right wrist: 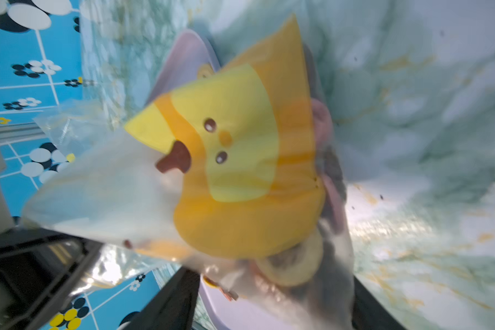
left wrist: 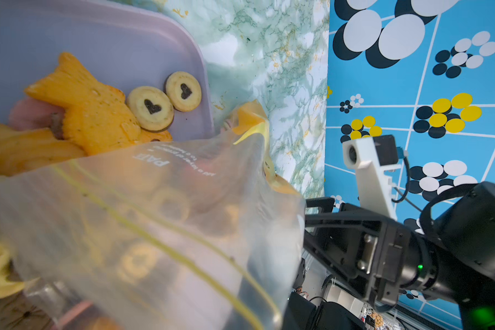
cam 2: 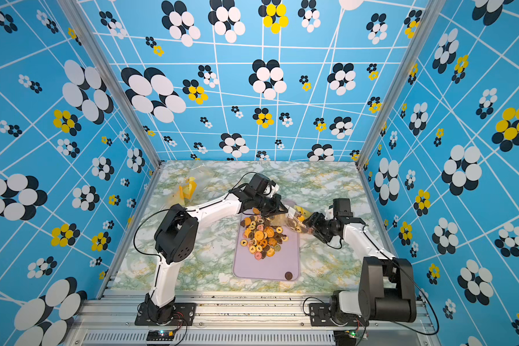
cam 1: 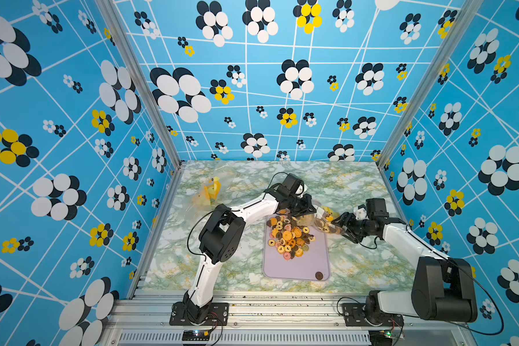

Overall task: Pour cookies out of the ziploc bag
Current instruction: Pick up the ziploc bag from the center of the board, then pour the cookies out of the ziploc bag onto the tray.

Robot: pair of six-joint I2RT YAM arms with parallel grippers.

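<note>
The left gripper (cam 1: 306, 209) is closed tight on the bag (cam 1: 320, 216) and holds one end of it above the far end of the tray (cam 1: 297, 269). In the left wrist view the clear film of the bag (left wrist: 155, 228) is very near, and ring shapes show through it.

The right gripper (cam 1: 339, 228) is at the other end of the bag, just beside the right edge of the tray. Its black fingers (right wrist: 169, 300) stand on both sides of the bag, but I cannot tell if they press it.

Most cookies (cam 1: 288, 236) lie in a heap on the far half of the tray. One dark cookie (cam 1: 318, 275) lies alone at its near right corner. A few more are inside the bag, close to the right gripper.

The tray lies flat on the table (cam 1: 357, 263), between the two arms. A second bag (cam 1: 207, 191) lies at the far left of the table, well apart.
</note>
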